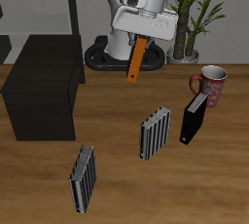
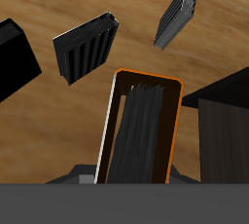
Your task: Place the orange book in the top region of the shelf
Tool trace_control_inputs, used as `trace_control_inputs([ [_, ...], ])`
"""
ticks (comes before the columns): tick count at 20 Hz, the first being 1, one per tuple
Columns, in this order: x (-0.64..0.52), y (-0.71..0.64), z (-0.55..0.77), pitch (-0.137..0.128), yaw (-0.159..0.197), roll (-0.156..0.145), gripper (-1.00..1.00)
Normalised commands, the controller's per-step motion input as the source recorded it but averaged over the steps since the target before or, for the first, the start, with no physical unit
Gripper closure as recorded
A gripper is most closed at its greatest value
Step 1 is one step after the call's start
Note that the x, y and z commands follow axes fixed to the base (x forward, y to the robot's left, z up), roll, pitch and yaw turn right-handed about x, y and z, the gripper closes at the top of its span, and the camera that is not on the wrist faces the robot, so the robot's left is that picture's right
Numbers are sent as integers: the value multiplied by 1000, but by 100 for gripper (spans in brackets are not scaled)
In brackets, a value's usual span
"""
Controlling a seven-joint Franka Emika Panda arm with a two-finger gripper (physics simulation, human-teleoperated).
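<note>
The orange book (image 1: pixel 136 60) hangs upright from my gripper (image 1: pixel 141 37), well above the table, beside the shelf. In the wrist view the orange book (image 2: pixel 141 126) fills the middle, with its orange rim and pale page edge showing between my fingers. My gripper is shut on its upper end. The shelf (image 1: pixel 44 84) is a large matte black box with a flat top, standing on the table apart from the book. It also shows in the wrist view (image 2: pixel 226 121).
Two grey striped books (image 1: pixel 154 133) (image 1: pixel 83 177) stand nearer the table's front edge. A black book (image 1: pixel 195 119) stands beside a red mug (image 1: pixel 211 84). A potted plant (image 1: pixel 197 14) and a pale grey rack (image 1: pixel 39 9) are at the back.
</note>
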Motion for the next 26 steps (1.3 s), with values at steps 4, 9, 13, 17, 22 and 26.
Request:
trace_control_inputs([
  [4, -149, 109, -36, -27, 90, -166, 100],
  [9, -73, -1, -1, -33, 52, -220, 100],
  [13, -34, -76, 40, -27, 13, -109, 100],
  [17, -27, -210, 103, -44, 16, -222, 100],
  [22, -8, -205, -20, -17, -35, -196, 100],
  [26, -49, -142, -104, 24, -34, -164, 100],
])
